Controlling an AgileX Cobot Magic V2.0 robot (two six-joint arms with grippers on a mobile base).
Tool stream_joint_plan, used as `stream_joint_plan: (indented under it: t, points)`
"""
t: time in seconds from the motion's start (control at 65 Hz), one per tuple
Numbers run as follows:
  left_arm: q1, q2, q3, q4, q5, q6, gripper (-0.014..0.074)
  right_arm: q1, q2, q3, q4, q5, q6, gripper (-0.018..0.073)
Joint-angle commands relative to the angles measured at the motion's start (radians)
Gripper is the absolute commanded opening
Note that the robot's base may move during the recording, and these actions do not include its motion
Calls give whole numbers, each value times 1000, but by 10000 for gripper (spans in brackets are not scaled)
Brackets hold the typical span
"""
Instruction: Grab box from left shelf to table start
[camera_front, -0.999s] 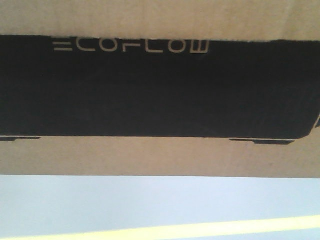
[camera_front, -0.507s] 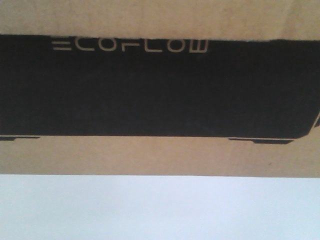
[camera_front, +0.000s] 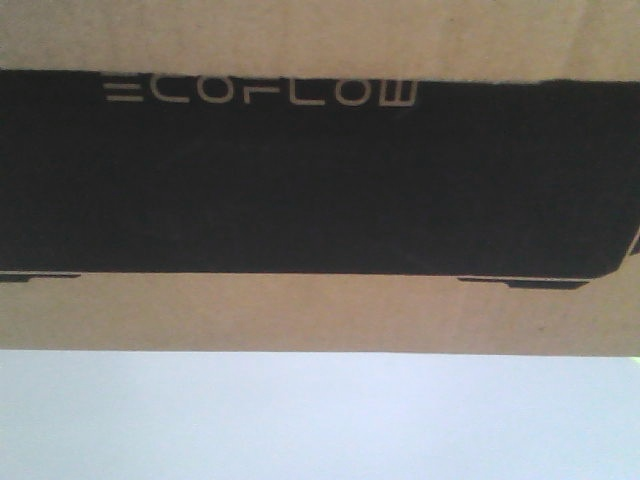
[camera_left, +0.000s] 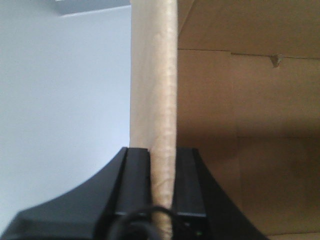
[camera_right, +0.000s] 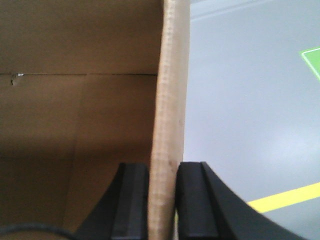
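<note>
The large box (camera_front: 320, 310), open and probably light but awkward, is held up between the arms with the white surface (camera_front: 320, 420) showing below it, while the left gripper (camera_left: 163, 165) and the right gripper (camera_right: 163, 175) each pinch one thin cardboard side wall, which could bend under load.

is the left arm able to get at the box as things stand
Yes, it looks so: the left gripper is shut on the box, pinching its upright wall from both sides, with nothing in the way.
</note>
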Motion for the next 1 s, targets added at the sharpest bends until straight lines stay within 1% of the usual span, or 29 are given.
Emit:
stream_joint_plan:
  t: [0.0,0.569,0.984]
  points:
    - [-3,-20,-41,126,-64,-11,-102,-11,-4,-34,-128,-83,-5,66]
    - [-3,-22,-41,128,-64,-11,-102,-11,-3,-34,-126,-83,-5,66]
    - [-3,-22,-41,108,-64,-11,-102,-11,-3,-34,-126,-83,-5,66]
